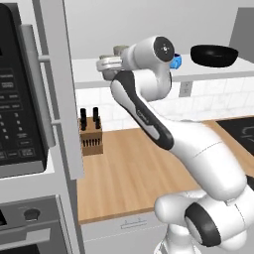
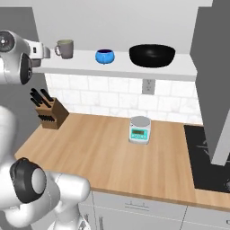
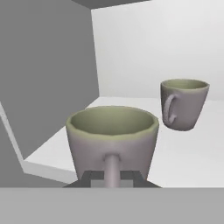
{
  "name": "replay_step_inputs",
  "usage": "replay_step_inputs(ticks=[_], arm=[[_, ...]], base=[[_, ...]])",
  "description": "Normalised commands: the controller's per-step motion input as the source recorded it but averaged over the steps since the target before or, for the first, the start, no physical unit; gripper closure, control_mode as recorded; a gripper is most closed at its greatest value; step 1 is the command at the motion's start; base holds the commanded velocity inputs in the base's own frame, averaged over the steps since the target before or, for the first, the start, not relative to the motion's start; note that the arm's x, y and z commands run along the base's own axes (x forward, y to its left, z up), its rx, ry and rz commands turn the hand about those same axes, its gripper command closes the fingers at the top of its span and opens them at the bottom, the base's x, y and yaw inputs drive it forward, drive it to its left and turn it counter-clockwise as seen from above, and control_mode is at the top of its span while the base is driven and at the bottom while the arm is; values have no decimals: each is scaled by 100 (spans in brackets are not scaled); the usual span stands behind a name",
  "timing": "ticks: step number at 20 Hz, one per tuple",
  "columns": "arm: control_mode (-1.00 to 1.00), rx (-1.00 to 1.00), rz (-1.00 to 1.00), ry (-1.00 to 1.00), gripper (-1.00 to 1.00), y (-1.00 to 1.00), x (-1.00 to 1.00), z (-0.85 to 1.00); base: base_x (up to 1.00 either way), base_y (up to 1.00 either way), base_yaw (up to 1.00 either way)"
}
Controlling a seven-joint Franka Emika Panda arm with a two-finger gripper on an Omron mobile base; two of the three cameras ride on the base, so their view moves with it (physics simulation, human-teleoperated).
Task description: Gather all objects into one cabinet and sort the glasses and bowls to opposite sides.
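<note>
My gripper (image 3: 111, 176) is shut on the handle of one glass (image 3: 112, 139), a taupe-grey cup with a greenish rim. It is held upright at the left end of the cabinet, just over the front edge of the white shelf floor (image 3: 192, 157). The other glass (image 3: 183, 105) (image 2: 65, 48) stands on the shelf, further back and to the right. To its right sit the small blue bowl (image 2: 104, 56) (image 1: 177, 62) and the wide black bowl (image 2: 152, 55) (image 1: 214, 55). In the left base view my arm hides most of the blue bowl.
An open grey cabinet door (image 1: 59, 99) with a bar handle hangs at the left, and another door (image 2: 215, 81) at the right. Below, the wooden counter (image 2: 99, 157) carries a knife block (image 2: 49, 114) and a kitchen scale (image 2: 139, 130). A black cooktop (image 2: 211, 157) lies at the right, a microwave (image 1: 20, 99) at the far left.
</note>
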Motion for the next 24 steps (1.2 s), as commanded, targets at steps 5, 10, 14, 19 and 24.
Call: replay_step_inputs(ticks=[5, 10, 14, 19, 24], arm=[[-100, 0, 0, 4, 100, 24, 57, -2], [-100, 0, 0, 1, 100, 19, 43, -9], [-100, 0, 0, 1, 100, 23, 31, -15], [-100, 0, 0, 0, 100, 20, 43, -14], [-100, 0, 0, 0, 100, 12, 48, -14]], base=[[0, 0, 0], [0, 0, 0], [0, 0, 0], [0, 0, 0], [0, 0, 0]])
